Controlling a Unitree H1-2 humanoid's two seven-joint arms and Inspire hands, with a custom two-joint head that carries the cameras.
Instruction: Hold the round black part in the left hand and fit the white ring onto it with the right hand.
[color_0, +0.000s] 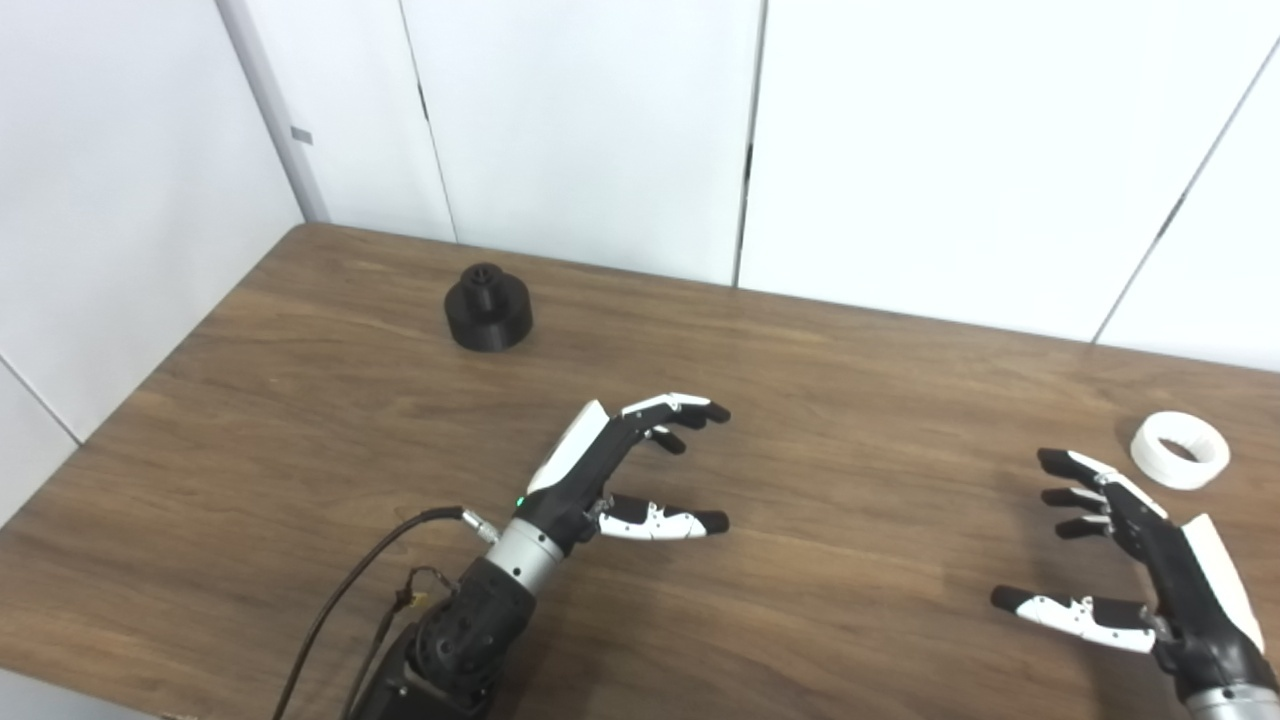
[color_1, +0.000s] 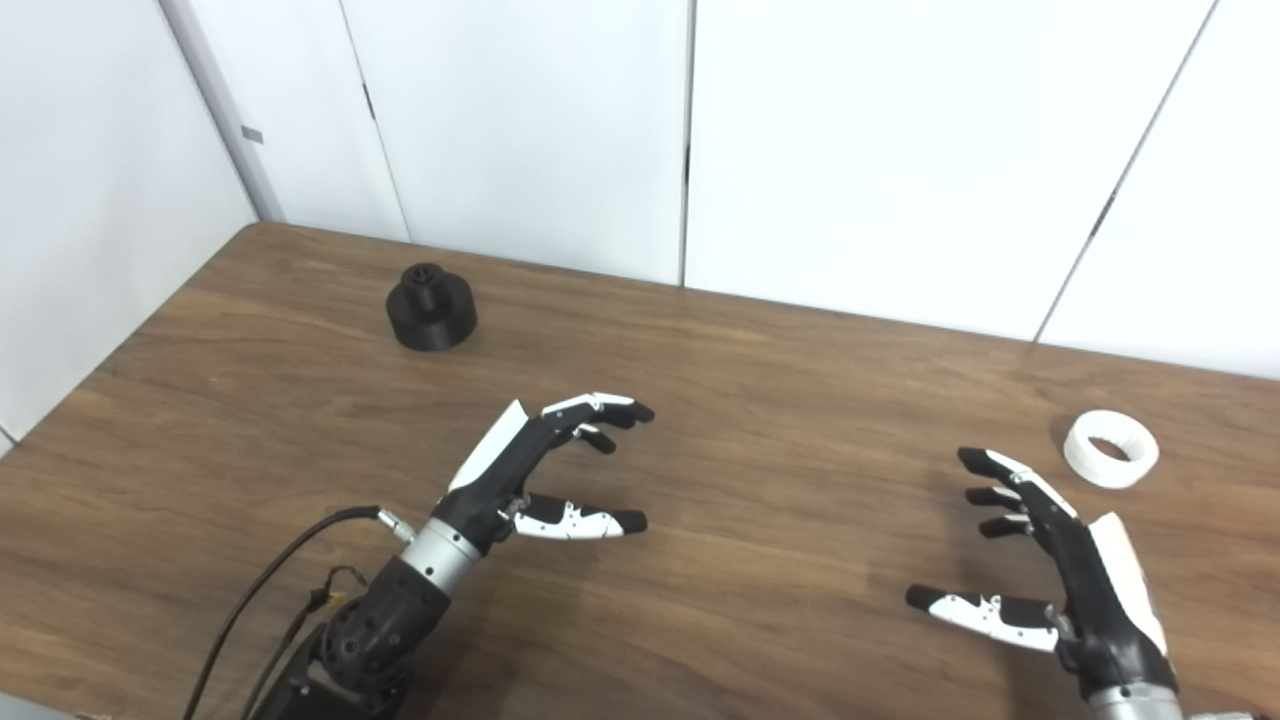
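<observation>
Nothing started — round black part (color_0: 488, 308) upper left, white ring (color_0: 1180, 450) far right, both untouched on the table (color_0: 850, 400). Left hand (color_0: 610, 465) and right hand (color_0: 1130, 560) hover empty, fingers spread — grasps and fitting remain.

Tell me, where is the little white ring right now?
The white ring lies flat on the wooden table at the far right, just beyond the right hand, which is open and not touching it.

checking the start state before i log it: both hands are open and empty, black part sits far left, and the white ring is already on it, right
Not quite. The white ring lies alone on the table at far right, just beyond the right hand, as the left eye view shows. The rest holds: the left hand is open too, and the black part sits far left.
</observation>
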